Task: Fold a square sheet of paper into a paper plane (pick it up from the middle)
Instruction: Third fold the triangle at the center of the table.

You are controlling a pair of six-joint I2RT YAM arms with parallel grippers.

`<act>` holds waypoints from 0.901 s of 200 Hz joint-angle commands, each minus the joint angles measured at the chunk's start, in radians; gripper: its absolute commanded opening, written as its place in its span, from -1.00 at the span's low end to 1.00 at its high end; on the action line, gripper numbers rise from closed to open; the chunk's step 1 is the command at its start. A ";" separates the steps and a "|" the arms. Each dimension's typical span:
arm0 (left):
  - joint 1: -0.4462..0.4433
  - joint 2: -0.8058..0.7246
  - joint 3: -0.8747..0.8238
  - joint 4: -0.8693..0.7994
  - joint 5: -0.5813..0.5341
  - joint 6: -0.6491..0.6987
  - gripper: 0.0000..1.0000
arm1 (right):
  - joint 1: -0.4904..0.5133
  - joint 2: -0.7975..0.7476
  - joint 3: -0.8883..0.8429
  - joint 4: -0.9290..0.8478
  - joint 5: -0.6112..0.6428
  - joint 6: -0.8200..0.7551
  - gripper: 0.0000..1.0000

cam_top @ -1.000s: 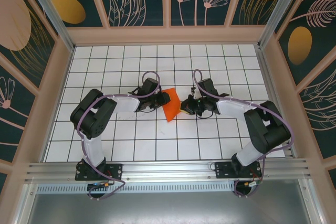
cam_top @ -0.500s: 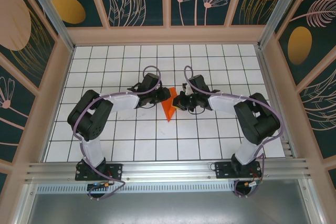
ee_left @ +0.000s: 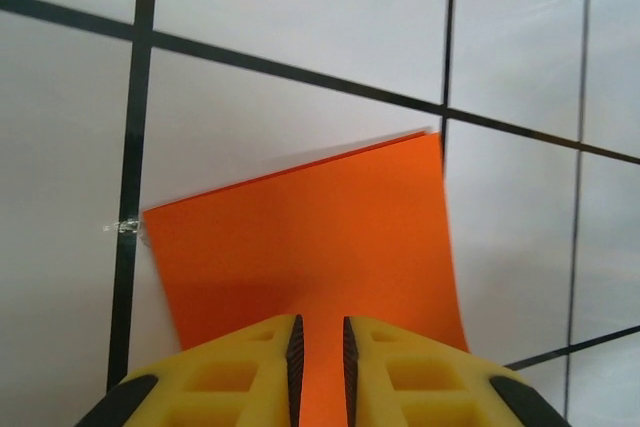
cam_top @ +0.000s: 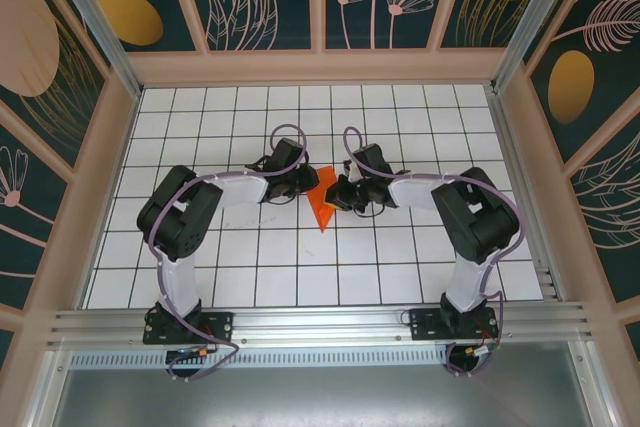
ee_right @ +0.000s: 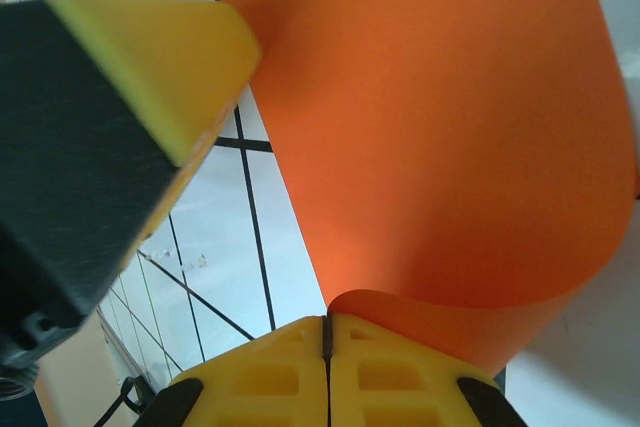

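Observation:
The square sheet of paper [cam_top: 322,199] is bright orange and sits between both grippers near the table's middle, bent up so it looks narrow from above. My right gripper [cam_top: 338,194] is at its right side. In the right wrist view its jaws [ee_right: 327,332] are pressed together at the sheet's edge, and the sheet [ee_right: 430,127] curls up and over from there. My left gripper [cam_top: 308,187] is at the sheet's left side. In the left wrist view its jaws [ee_left: 320,347] stand a narrow gap apart over the sheet [ee_left: 310,237], with orange showing through the gap.
The table is white tiles with black grid lines [cam_top: 300,267], walled by patterned panels on three sides. A metal rail [cam_top: 320,322] runs along the near edge by the arm bases. A finger of the left gripper [ee_right: 130,97] looms close at the upper left of the right wrist view.
My right gripper has moved left with the sheet's right edge, bending the sheet over so it looks narrower. The left gripper's jaws have narrowed.

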 commanded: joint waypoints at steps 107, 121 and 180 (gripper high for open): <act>0.003 0.043 0.038 -0.044 0.031 0.029 -0.58 | 0.017 0.067 0.060 0.017 0.007 -0.038 -0.83; 0.003 0.044 0.038 -0.043 0.032 0.029 -0.57 | 0.020 0.069 0.065 0.014 0.005 -0.043 -0.83; 0.003 0.048 0.038 -0.046 0.036 0.029 -0.57 | 0.022 0.095 0.080 0.002 0.016 -0.057 -0.83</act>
